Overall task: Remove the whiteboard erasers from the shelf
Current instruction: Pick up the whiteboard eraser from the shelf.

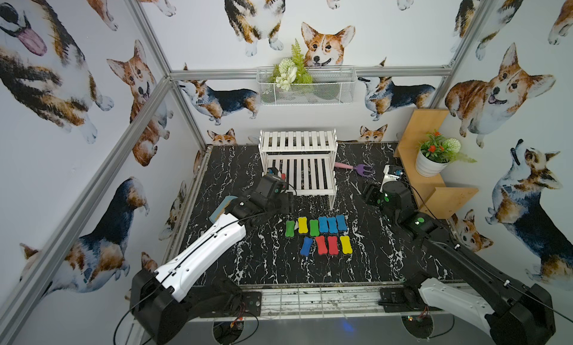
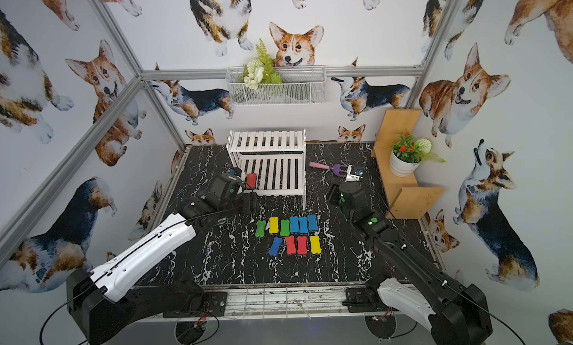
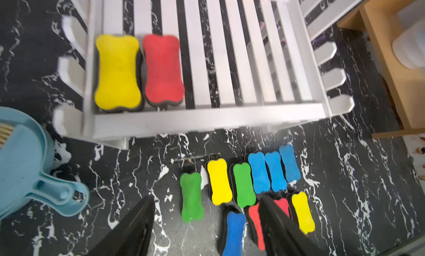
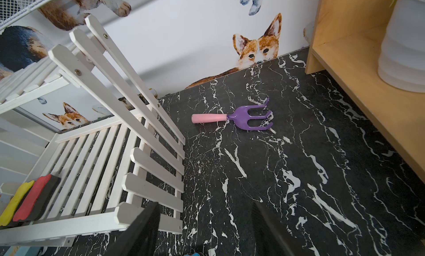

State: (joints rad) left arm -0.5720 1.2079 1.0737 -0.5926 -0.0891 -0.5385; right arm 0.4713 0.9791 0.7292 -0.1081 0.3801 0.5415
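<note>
The white two-tier shelf (image 1: 299, 160) stands at the back of the black marble table. A yellow eraser (image 3: 117, 73) and a red eraser (image 3: 162, 69) lie side by side at the left end of its lower tier. Several more erasers (image 1: 322, 235) lie in two rows on the table in front of the shelf. My left gripper (image 3: 207, 200) hovers open between the shelf's front and those rows, holding nothing. My right gripper (image 4: 205, 211) is open and empty over bare table by the shelf's right front corner.
A light blue dustpan with a brush (image 3: 27, 169) lies left of the left gripper. A purple-and-pink toy fork (image 4: 239, 117) lies right of the shelf. A tan stepped shelf (image 1: 434, 185) with a potted plant stands at the right. A wire basket (image 1: 305, 86) hangs on the back wall.
</note>
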